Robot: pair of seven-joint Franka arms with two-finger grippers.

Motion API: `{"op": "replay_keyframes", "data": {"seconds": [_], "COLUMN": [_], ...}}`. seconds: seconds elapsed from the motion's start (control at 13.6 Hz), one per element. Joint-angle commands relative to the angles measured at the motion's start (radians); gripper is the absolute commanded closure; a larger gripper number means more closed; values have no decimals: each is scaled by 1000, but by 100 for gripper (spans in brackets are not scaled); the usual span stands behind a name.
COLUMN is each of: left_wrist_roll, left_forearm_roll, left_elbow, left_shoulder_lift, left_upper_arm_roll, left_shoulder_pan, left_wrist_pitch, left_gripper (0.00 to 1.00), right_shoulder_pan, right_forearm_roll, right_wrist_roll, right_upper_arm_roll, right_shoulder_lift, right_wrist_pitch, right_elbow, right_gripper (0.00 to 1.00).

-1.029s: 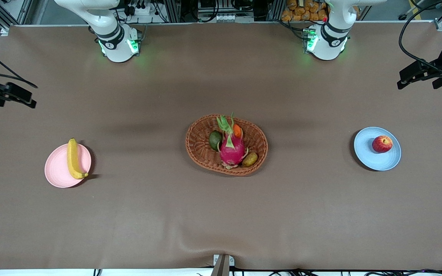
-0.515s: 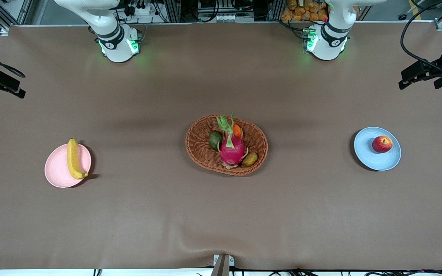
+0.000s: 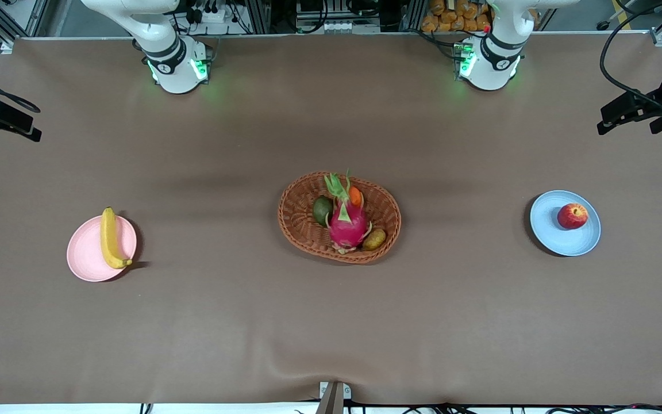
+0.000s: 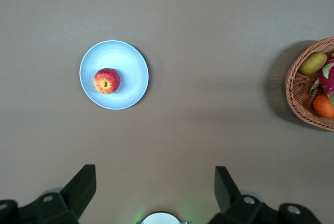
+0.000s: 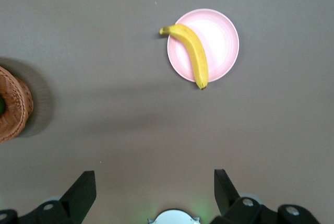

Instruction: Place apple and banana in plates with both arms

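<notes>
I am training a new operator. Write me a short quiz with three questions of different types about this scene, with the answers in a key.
1. True or false: the apple lies on the pink plate.
2. Which fruit overhangs the rim of its plate? A) the apple B) the banana C) the dragon fruit
3. Fill in: both the left gripper and the right gripper are ____ and hold nothing.

Key
1. False: it lies on the blue plate.
2. B: both tips of the banana pass over the rim.
3. open; each is raised over the table near its own end, away from the wicker basket.
</notes>
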Motion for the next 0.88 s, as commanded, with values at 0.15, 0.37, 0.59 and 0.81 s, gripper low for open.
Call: {"op": "replay_keyframes", "data": {"seconds": [0.15, 0.37, 0.59, 0.81], "left_wrist_roll": [-5, -3, -3, -5], "left_forearm_roll": [2, 0, 2, 2], "left_elbow": [32, 30, 30, 32], "left_shoulder_lift": [13, 15, 15, 15], "left_upper_arm_roll": [-4, -5, -5, -5], "left_shoulder_pan": [-2, -6, -3, -6], "left_wrist_pitch": [-3, -1, -6, -6], "left_gripper": [0, 0, 0, 0], "right_shoulder_pan": [0, 0, 0, 0], "right_forearm_roll": [-3, -3, -4, -3], "right_wrist_roll": [4, 4, 4, 4], "right_upper_arm_roll": [0, 1, 1, 1], "right_shoulder_lift": [-5, -6, -22, -26], "right_wrist_pitch": [-24, -25, -24, -22], "right_elbow": [28, 30, 31, 31], "right_gripper": [0, 0, 0, 0]}}
